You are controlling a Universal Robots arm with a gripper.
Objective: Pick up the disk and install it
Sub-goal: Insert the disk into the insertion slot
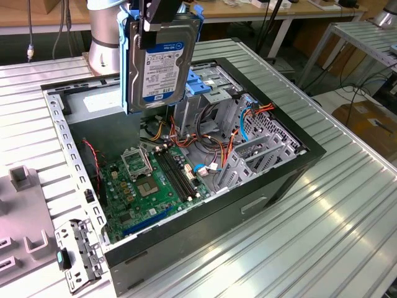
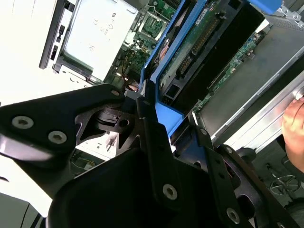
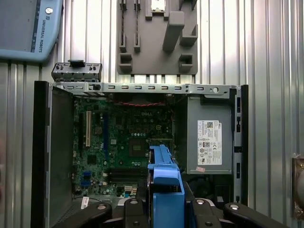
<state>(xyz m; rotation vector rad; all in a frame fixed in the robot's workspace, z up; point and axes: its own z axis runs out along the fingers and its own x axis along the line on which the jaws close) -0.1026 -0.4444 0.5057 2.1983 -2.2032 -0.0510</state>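
The disk (image 1: pixel 164 62), a silver-grey drive with a white-and-blue label in a blue plastic carrier, hangs upright above the back of the open computer case (image 1: pixel 279 180). My gripper (image 1: pixel 152 28) is shut on its upper edge. In the second wrist view the black fingers (image 2: pixel 152 137) clamp the carrier's blue rim, and the disk (image 2: pixel 199 52) shows its green circuit side. In the first wrist view the carrier's blue edge (image 3: pixel 165 185) juts out over the motherboard (image 3: pixel 128 142). Just behind the disk stands the metal drive cage (image 1: pixel 217 84) with a blue latch.
Coloured cables (image 1: pixel 211 146) cross the case interior beside the motherboard (image 1: pixel 155 180). A grey power supply (image 3: pixel 209 142) with a white sticker sits inside. A grey fixture (image 1: pixel 18 205) and a small metal bracket (image 1: pixel 77 254) lie on the ribbed table. A hand (image 2: pixel 294 126) is nearby.
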